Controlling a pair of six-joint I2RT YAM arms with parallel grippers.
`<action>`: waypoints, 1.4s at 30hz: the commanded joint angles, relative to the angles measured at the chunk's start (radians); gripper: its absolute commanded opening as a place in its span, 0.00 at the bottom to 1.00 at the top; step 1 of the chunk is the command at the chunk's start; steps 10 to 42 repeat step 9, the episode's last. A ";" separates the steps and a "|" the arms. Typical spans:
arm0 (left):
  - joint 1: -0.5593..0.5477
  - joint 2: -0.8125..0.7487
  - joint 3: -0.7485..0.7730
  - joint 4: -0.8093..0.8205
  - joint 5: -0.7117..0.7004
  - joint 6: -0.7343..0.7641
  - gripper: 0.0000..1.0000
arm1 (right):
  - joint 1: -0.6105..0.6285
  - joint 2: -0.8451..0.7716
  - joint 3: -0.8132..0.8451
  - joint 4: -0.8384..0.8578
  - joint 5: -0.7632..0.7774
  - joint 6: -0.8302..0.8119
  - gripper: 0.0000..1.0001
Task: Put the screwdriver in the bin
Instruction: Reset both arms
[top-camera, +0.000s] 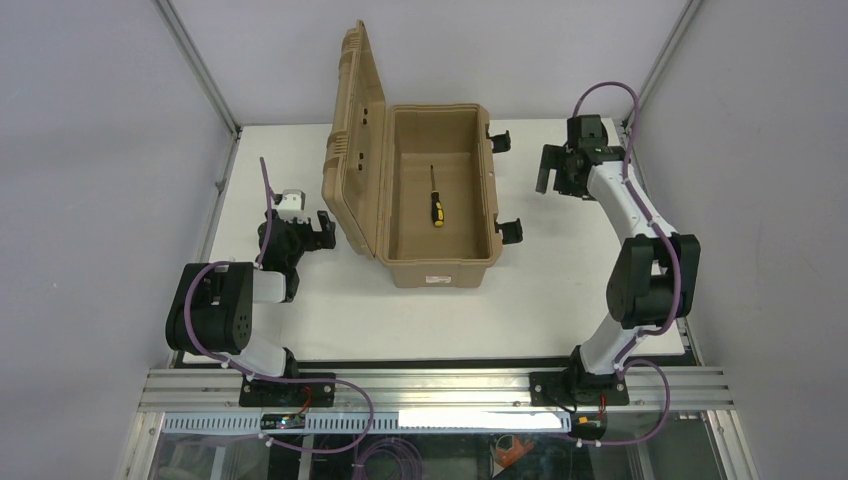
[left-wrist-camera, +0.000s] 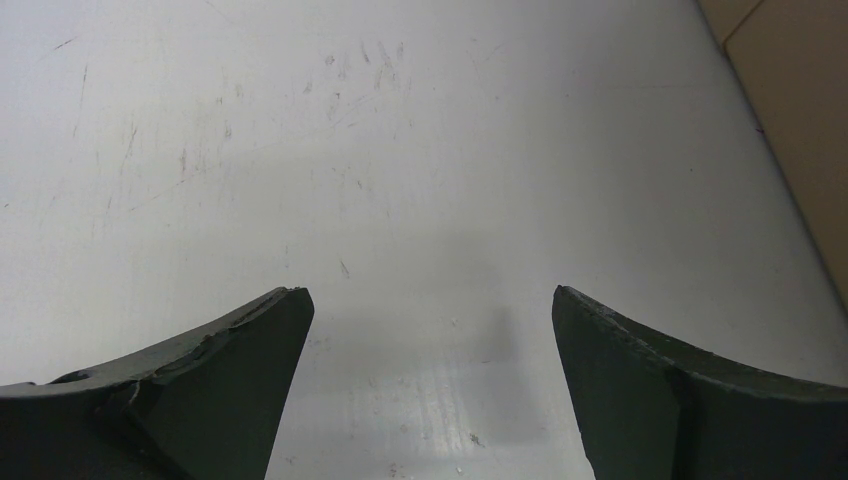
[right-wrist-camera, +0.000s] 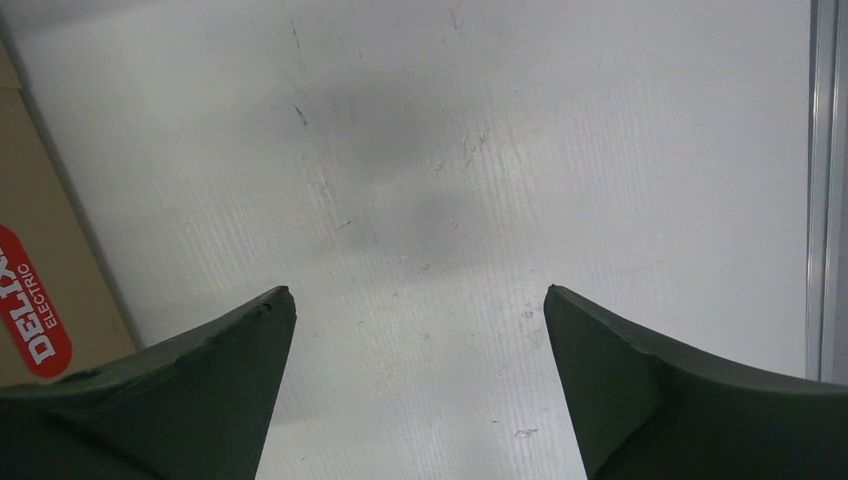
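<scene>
The bin (top-camera: 410, 272) is tan with black latches (top-camera: 511, 231) — the screwdriver (top-camera: 436, 208) black-handled with a yellow butt — on a white, scuffed table (top-camera: 450, 320)

My left claw (left-wrist-camera: 430, 295) has dark matt fingers (left-wrist-camera: 225, 385), plastic by the look, chipped and rough along the tips. My right claw (right-wrist-camera: 418, 290) wears the same dull skin, a little cleaner. Under both lies the white bench top (top-camera: 560, 290), smooth with a faint sheen, scuffed and scratched with grey marks. The big tan rectangular plastic case (top-camera: 440, 268) is matt, its lid ribbed. Inside it, the small screwdriver (top-camera: 436, 206) shows a black handle, a yellow butt and a thin dark metal shaft. A glossy red sticker (right-wrist-camera: 30, 305) sits on a matt tan surface beside my right claw. A brushed aluminium rail (top-camera: 430, 385) runs along the bench's near edge.
</scene>
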 joint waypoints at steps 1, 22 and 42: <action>0.003 -0.030 0.000 0.033 0.016 -0.013 0.99 | -0.010 -0.017 -0.009 0.066 -0.007 0.011 0.99; 0.003 -0.030 0.000 0.033 0.016 -0.013 0.99 | -0.015 -0.006 -0.015 0.073 -0.013 0.013 0.99; 0.003 -0.030 0.000 0.033 0.016 -0.013 0.99 | -0.015 -0.006 -0.015 0.073 -0.013 0.013 0.99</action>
